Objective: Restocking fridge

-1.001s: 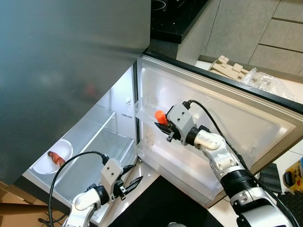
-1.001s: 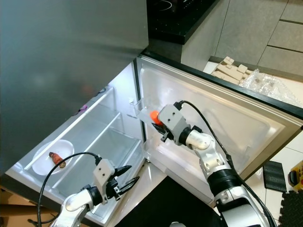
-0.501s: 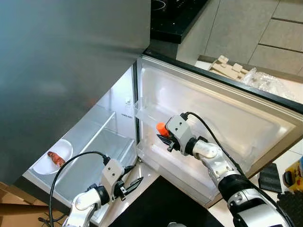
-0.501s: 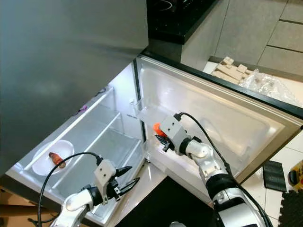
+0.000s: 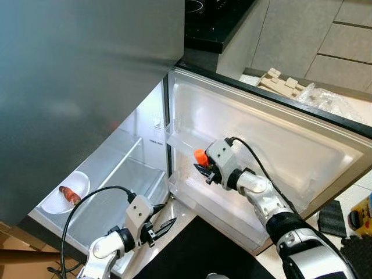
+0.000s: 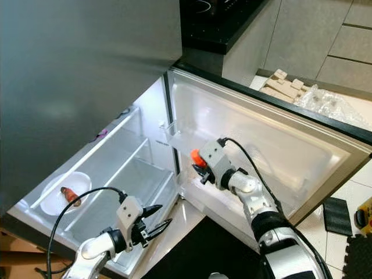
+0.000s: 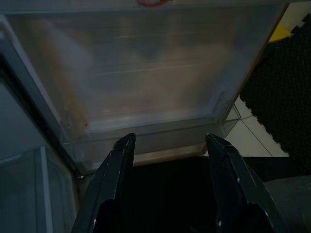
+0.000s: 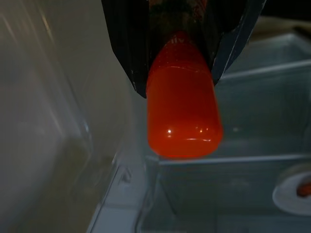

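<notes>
Since half a second ago the right tool (image 5: 201, 167) has sunk slightly against the open fridge door (image 5: 302, 157), fingers clamped on an orange-capped bottle (image 5: 200, 156) just under the clear door shelf (image 5: 177, 138). Low by the door's bottom bin (image 7: 146, 131), the left tool (image 5: 161, 226) hangs with fingers apart, holding nothing; beyond it, inside the fridge, sits a plate (image 5: 78, 185) with food

Orange cap (image 8: 183, 102); white plate (image 5: 68, 192); black mat (image 5: 192, 256); grey fridge door (image 5: 81, 87).
</notes>
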